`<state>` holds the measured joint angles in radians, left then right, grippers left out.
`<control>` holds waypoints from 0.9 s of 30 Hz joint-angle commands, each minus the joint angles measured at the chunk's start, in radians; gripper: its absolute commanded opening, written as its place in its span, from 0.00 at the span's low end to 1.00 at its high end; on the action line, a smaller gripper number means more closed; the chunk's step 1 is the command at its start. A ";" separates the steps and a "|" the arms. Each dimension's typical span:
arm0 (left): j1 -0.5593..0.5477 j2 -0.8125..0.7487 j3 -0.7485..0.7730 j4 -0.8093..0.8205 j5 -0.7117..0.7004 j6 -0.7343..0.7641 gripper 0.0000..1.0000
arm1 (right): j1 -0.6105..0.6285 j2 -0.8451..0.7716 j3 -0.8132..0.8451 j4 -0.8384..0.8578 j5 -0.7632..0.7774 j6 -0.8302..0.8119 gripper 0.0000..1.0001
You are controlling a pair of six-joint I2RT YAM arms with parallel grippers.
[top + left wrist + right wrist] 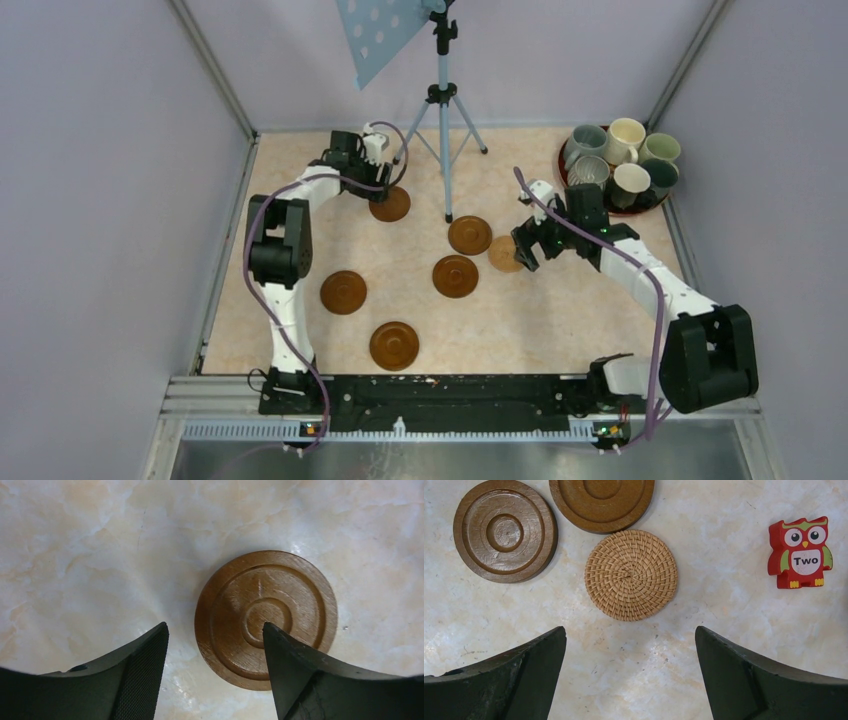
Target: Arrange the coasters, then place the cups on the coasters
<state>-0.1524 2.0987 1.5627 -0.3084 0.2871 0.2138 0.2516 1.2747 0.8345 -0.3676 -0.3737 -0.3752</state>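
Five wooden coasters lie on the table: one at the back [390, 204], two in the middle [469, 235] [455, 276], two nearer the front [343, 292] [394, 345]. A woven coaster [505, 253] lies beside the middle pair. My left gripper [215, 630] hangs open low over the back coaster [266, 619], its right finger [300, 675] over the disc's centre ring and its left finger over bare table. My right gripper [631, 632] is open just short of the woven coaster [631, 575]. Several cups [620, 160] stand on a red tray [566, 182] at the back right.
A tripod [441, 95] stands at the back centre, one foot [448, 215] close to the middle coasters. A red owl block [800, 552] marked "Two" stands to the right of the woven coaster. Grey walls enclose the table on three sides.
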 commanded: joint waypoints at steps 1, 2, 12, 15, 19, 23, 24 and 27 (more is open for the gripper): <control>-0.003 0.044 0.048 0.029 -0.059 0.000 0.73 | 0.000 0.011 0.046 0.003 0.005 -0.017 0.98; -0.003 0.052 0.052 0.021 -0.064 0.005 0.72 | 0.000 0.012 0.046 0.004 0.007 -0.017 0.98; 0.096 0.076 0.065 -0.034 -0.167 -0.006 0.50 | 0.001 0.014 0.046 0.005 0.010 -0.018 0.98; 0.175 0.086 0.092 -0.057 -0.161 0.002 0.47 | 0.001 0.013 0.047 0.004 0.009 -0.018 0.98; 0.281 0.114 0.145 -0.083 -0.158 0.015 0.45 | 0.000 0.012 0.048 0.004 0.007 -0.018 0.98; 0.343 0.148 0.183 -0.098 -0.162 0.034 0.44 | 0.001 0.012 0.047 0.003 0.010 -0.020 0.98; 0.351 0.153 0.183 -0.099 -0.158 0.039 0.44 | 0.001 0.013 0.048 0.003 0.011 -0.021 0.98; 0.364 0.155 0.177 -0.101 -0.152 0.047 0.44 | 0.001 0.016 0.049 0.003 0.013 -0.022 0.98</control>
<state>0.2214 2.2307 1.7256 -0.3744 0.1593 0.2153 0.2516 1.2877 0.8345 -0.3679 -0.3607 -0.3840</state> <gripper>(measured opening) 0.447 0.982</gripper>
